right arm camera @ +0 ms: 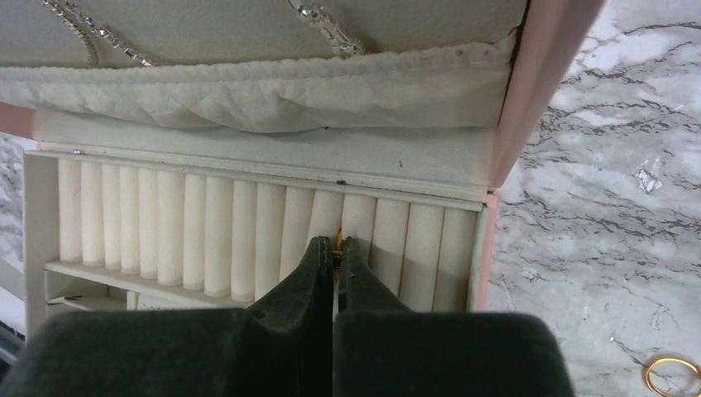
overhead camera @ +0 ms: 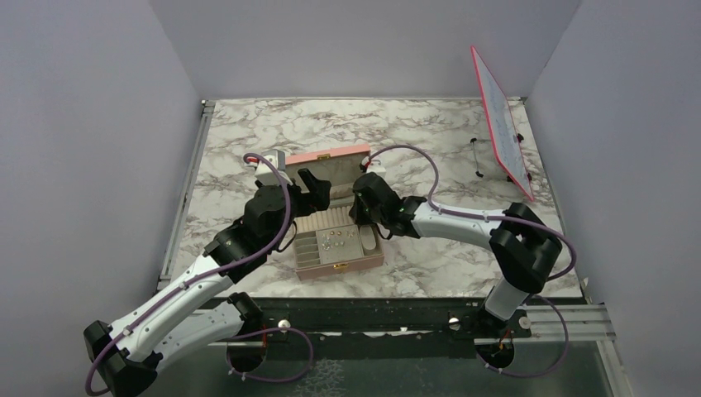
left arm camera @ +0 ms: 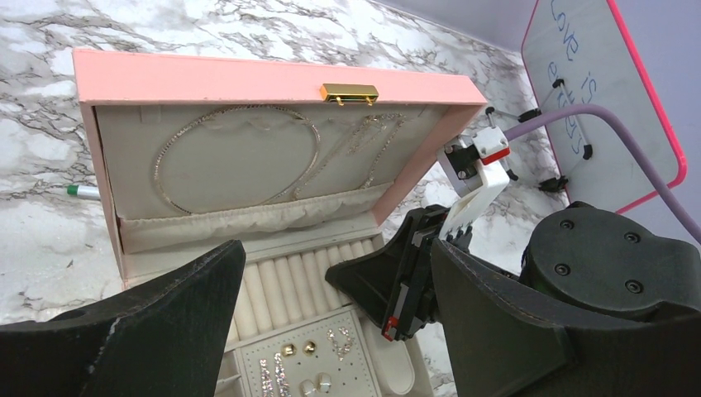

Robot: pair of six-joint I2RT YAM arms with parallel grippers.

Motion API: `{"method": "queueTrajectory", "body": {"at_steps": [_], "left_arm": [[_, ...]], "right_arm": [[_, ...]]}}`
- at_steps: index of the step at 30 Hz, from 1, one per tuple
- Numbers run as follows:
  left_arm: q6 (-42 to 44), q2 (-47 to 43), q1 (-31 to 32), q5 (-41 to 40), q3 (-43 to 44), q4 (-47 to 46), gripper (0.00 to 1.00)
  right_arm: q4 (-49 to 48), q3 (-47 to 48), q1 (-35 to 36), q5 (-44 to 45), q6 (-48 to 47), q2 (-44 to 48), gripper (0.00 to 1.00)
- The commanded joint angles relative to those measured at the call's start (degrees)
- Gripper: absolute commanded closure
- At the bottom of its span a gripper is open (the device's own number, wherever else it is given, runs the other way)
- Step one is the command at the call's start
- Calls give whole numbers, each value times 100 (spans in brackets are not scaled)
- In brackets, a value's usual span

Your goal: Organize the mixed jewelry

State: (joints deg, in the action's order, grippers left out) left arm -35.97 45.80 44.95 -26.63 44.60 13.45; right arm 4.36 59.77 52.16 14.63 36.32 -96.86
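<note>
Earrings [left arm camera: 310, 349] are being kept in the near part of the box [left arm camera: 91, 165], and the left gripper [left arm camera: 337, 248] is being held spread wide above them, waiting. Farther back, the right gripper [right arm camera: 335, 245] is being reached forward and down, pinched tight on what looks like a gold ring [right arm camera: 338, 239], which is being tucked between rolls [right arm camera: 207, 240] to stay put.

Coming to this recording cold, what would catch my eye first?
An open pink rectangular box with beige lining sits centred on the marble table. The right pincer, shut, has its tips at the box's row of cream ring rolls; the left pincer hangs open above the box. A loose gold-coloured ring lies on the table right of the box.
</note>
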Motion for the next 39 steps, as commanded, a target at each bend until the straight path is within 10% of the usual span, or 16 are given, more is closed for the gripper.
{"method": "queueTrajectory", "body": {"at_steps": [1,12,39], "left_arm": [[28,21,-18,-125,154,48,16],[-54,90,-18,-6,233,52,16],[830,270,-21,325,807,823,11]], "right_arm": [[164,28,30,261,-37,-305,98],[187,42,31,447,42,500,68],[1310,-1308,-727,1369,602,2082,57]]}}
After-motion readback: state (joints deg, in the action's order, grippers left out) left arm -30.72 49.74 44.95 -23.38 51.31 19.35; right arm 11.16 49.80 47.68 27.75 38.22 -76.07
